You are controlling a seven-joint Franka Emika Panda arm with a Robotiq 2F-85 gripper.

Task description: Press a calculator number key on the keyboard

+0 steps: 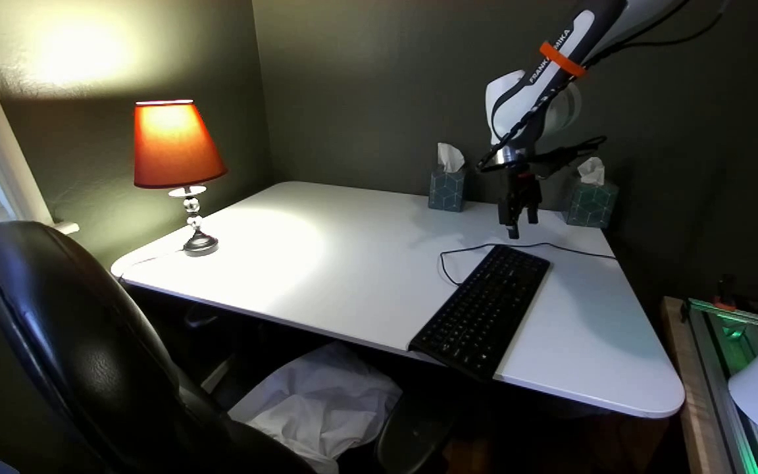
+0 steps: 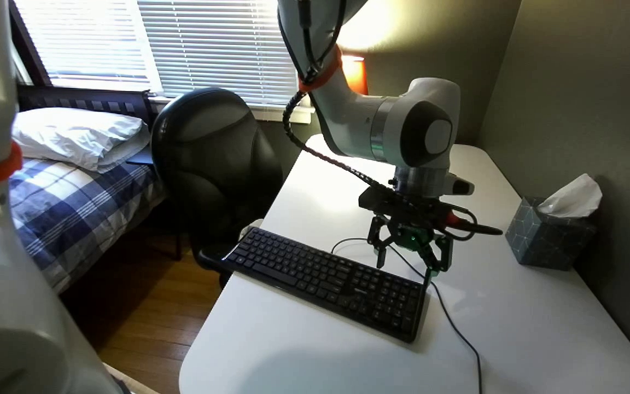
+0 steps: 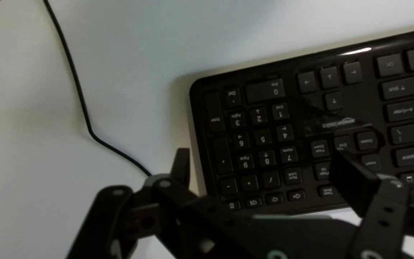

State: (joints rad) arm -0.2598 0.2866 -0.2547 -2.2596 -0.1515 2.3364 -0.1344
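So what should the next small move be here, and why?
Probably close the gripper: in the wrist view its fingers are spread, one seen against the desk beside the keyboard, the other overlapping the Page Up key. Neither lines up with the number keys, and closed fingers would likely press a single key more cleanly.

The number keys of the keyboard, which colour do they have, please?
The number keys are black, marked in pale grey; the wrist view shows them best.
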